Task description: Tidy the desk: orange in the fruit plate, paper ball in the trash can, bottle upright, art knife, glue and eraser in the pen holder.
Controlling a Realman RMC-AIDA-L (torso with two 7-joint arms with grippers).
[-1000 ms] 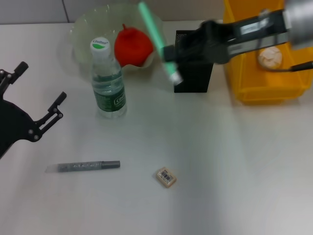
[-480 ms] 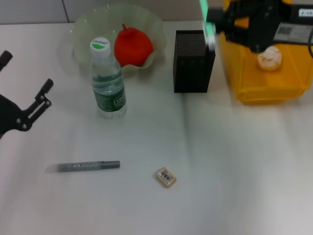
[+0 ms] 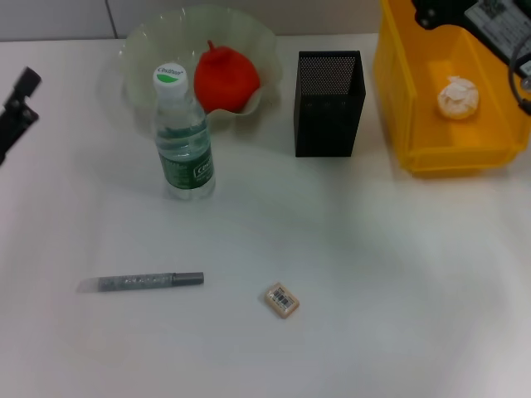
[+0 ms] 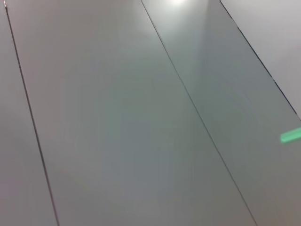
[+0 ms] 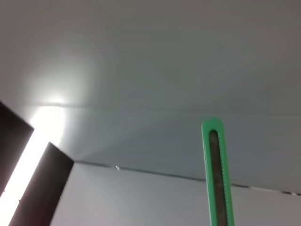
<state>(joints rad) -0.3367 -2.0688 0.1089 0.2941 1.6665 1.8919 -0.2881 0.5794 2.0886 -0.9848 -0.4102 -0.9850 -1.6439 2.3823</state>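
While the right gripper (image 3: 498, 21), lifted over the desk's far right corner, stays clamped on the green art knife (image 5: 217, 179), it must lower it into the pen holder (image 3: 329, 104).

Left arm: only a small matte-black part (image 3: 17, 104) shows at the head view's edge, an angular bracket-like link ending in a short rounded tip. Right arm: a black housing (image 3: 465, 12) shows at the upper corner, carrying a white label with dark printed marks (image 3: 495, 18); a thin black cable (image 3: 521, 70) loops below it.
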